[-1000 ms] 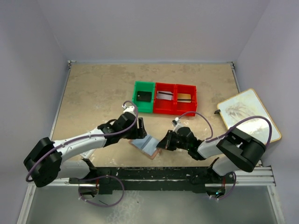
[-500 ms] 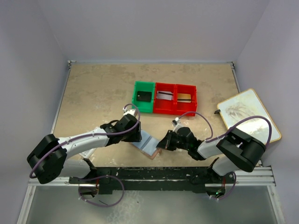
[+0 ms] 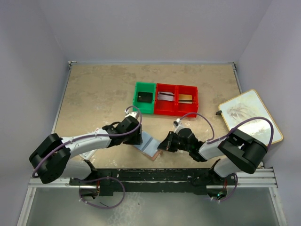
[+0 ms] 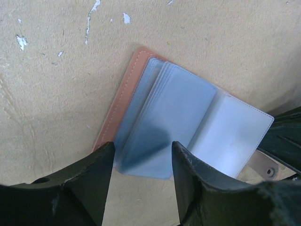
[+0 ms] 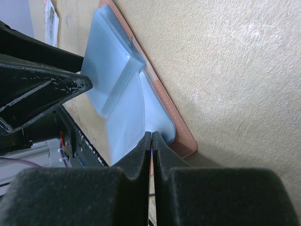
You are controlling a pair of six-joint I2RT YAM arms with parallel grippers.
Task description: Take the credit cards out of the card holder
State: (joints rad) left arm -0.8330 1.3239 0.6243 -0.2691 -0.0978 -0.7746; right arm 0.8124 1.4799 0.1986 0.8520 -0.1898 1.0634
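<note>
Lying open beside right claw (image 5: 151, 139): card holder (image 4: 178, 113).

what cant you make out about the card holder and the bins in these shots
- Left wrist: the card holder has cloudy sleeves, so any cards inside don't show. Its near corner sits behind a finger of the left hand.
- Right wrist: one sleeve corner vanishes between the shut fingers of the right hand.
- Top external: what lies in the bins is too small to name.
</note>
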